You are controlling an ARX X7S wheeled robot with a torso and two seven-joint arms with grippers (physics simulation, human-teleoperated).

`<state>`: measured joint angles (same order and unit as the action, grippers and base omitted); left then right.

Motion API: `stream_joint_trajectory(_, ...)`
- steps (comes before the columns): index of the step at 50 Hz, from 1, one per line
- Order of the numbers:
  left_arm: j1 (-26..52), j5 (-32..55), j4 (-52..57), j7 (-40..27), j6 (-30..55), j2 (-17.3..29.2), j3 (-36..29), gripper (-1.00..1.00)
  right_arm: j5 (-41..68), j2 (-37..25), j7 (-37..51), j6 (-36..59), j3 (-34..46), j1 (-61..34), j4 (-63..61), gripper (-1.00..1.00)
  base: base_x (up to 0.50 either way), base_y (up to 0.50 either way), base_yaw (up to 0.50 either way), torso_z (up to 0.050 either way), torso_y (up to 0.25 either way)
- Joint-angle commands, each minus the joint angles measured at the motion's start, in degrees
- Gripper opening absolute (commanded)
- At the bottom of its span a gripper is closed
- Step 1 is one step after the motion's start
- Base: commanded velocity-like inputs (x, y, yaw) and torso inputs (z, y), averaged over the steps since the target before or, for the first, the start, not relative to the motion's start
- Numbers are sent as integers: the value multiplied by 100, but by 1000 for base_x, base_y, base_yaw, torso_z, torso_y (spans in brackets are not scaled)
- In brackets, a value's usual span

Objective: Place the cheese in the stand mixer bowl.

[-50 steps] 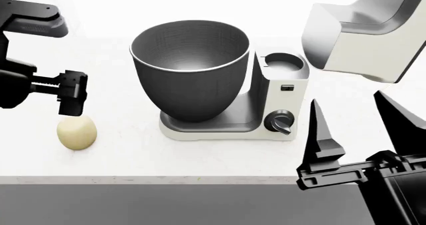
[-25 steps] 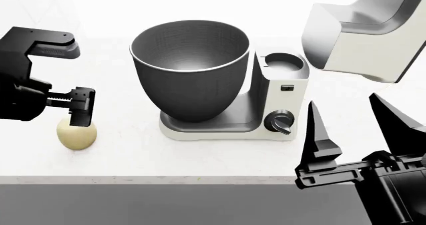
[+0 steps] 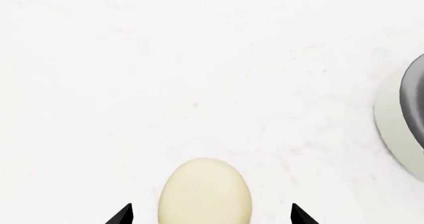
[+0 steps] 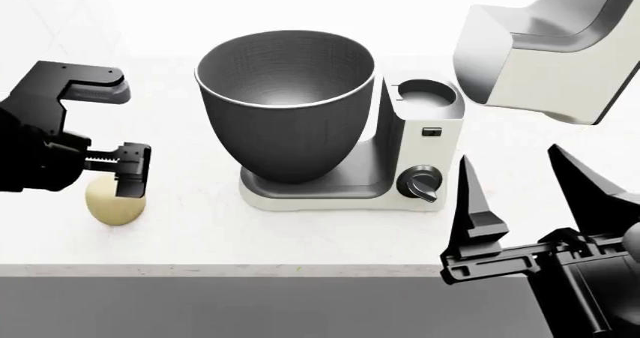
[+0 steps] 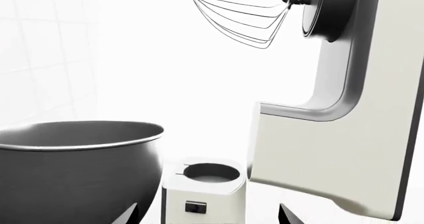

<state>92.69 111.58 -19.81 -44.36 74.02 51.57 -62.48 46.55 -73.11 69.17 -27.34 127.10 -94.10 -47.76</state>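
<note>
At the lower left of the head view we see the cheese [image 4: 108,201], a pale cream-yellow lump lying on the white counter [image 4: 200,233], with the left gripper [image 4: 128,171] directly over its upper part and hiding some of it. In the left wrist view the cheese [image 3: 204,193] sits at the bottom centre of the frame, and the two dark fingertips [image 3: 121,215] of our left gripper show on either side of it at the bottom edge, spread wide and apart from the lump; the jaws stand released, grasping nothing.

The stand mixer bowl [image 4: 285,113] fills the upper middle of the head view, deep and dark grey with a thin light rim, seated on the base of the white mixer body [image 4: 415,151]. The black knob [image 4: 420,183] shows on the front of that body, right of the bowl. The cheese lies well to the left of the bowl and lower in the frame, outside it, on the bare counter.

At the upper right of the head view the tilted mixer head [image 4: 545,53] is raised clear of the bowl. In the right wrist view the bowl [image 5: 79,174] lies at lower left and the wire whisk [image 5: 242,15] hangs at the top, attached under the head.

Our right gripper [image 4: 530,203] occupies the lower right of the head view, its two pointed fingers spread apart and holding nothing, just right of the knob.
</note>
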Motion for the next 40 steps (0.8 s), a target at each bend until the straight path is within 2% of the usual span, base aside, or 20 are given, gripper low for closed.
stream_joint_trajectory(1,-193,-395,-129,367,-153,-86,-77,100,-25,12,-4,-54,-13,88,55,100,0,0,0,0,0)
stream_joint_trajectory(23,-599,-729,-429,716,-400,-203,-269,100,-139,-53,-20,-192,-28,262,115,100,0,0,0,0,0)
stream_joint_trajectory(40,-633,-797,-544,715,-410,-226,-348,100,-109,-67,-39,-124,-95,231,53,100,0,0,0,0,0)
